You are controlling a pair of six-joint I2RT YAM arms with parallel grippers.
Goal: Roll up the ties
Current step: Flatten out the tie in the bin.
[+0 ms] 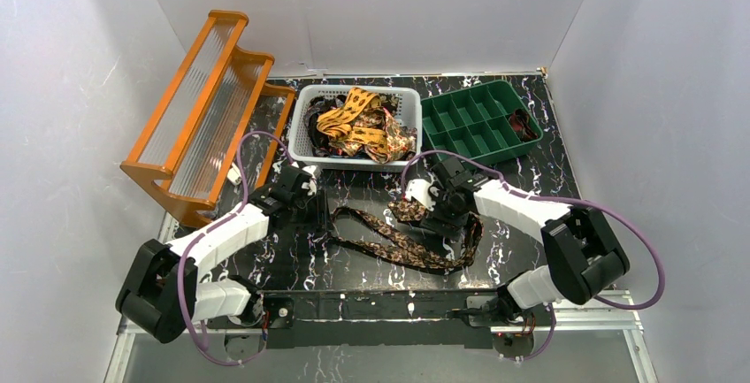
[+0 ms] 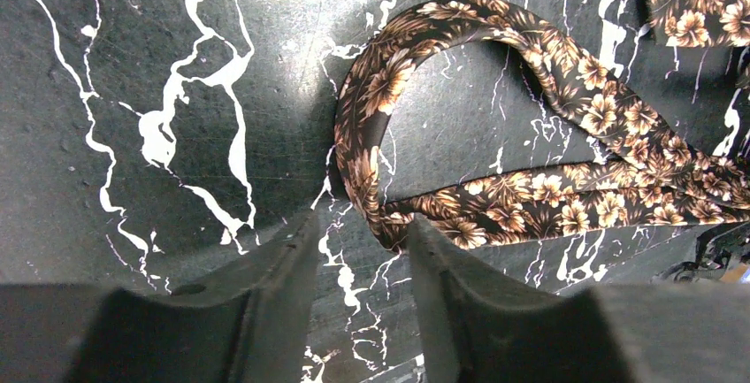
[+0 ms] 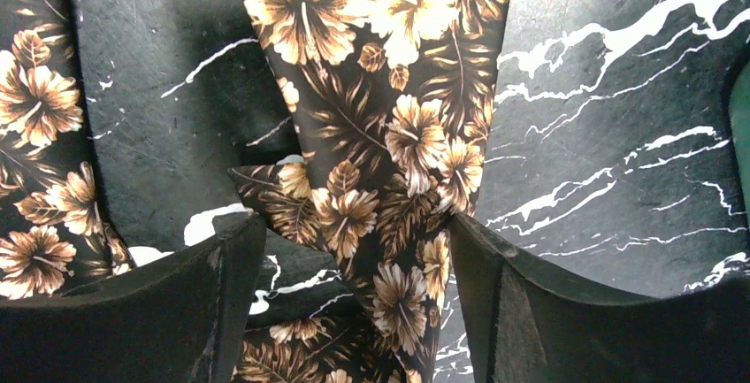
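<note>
A: Top cam, what?
B: Shows tie (image 1: 398, 243) sprawled on table (image 1: 354, 274) betw. both arms (more piled in basket (image 1: 301, 131)).
A: Wrist cams?
B: Show L gripper (image 2: 358, 228) narrow, empty, beside tie's bend; R gripper (image 3: 354, 233) wide, straddling tie, not clamped.

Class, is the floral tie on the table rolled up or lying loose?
Unrolled: the floral tie lies in loose loops across the marbled table, no coil.

Top camera: set high above the near edge of the table (image 1: 363, 187), facing down and forward, covering the whole surface. Wrist cameras: each looks down past its own fingers (image 2: 265, 312), very close to the tabletop. All three views share the flowered tie (image 1: 411, 248).
</note>
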